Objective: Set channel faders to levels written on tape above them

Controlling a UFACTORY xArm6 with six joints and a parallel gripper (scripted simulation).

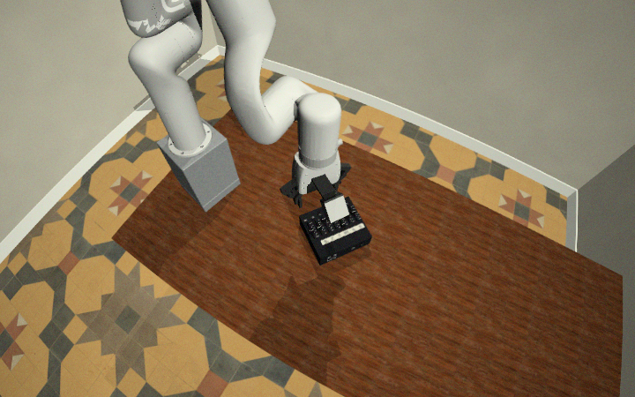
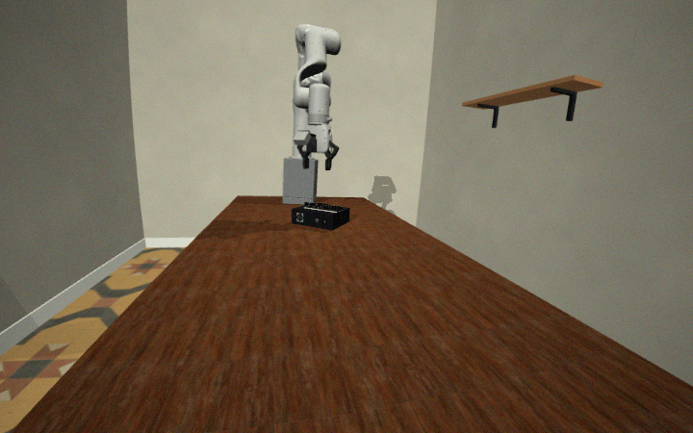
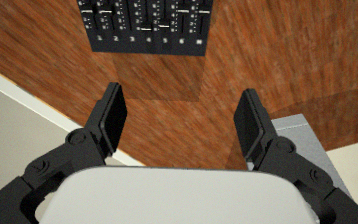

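Observation:
The black lighting desk (image 1: 345,246) (image 2: 320,217) (image 3: 130,47) stands on its feet on the wooden table (image 1: 458,295) (image 2: 338,322), near the arm's base. A white tape strip (image 1: 341,233) runs across its top. In the wrist view only the desk's near end shows, with several fader caps such as one cap (image 3: 164,25) at differing heights; the levels on the tape are not readable. My gripper (image 1: 319,187) (image 2: 317,164) (image 3: 181,100) is open and empty. It hangs well above the table, just behind the desk's end nearest the base, touching nothing.
The arm's grey base pedestal (image 1: 204,168) (image 2: 299,180) (image 3: 300,135) stands at the table's far end, close behind the desk. A wooden wall shelf (image 2: 532,91) hangs high on the right wall. The table's edge runs close to the wall on the left of the wrist view.

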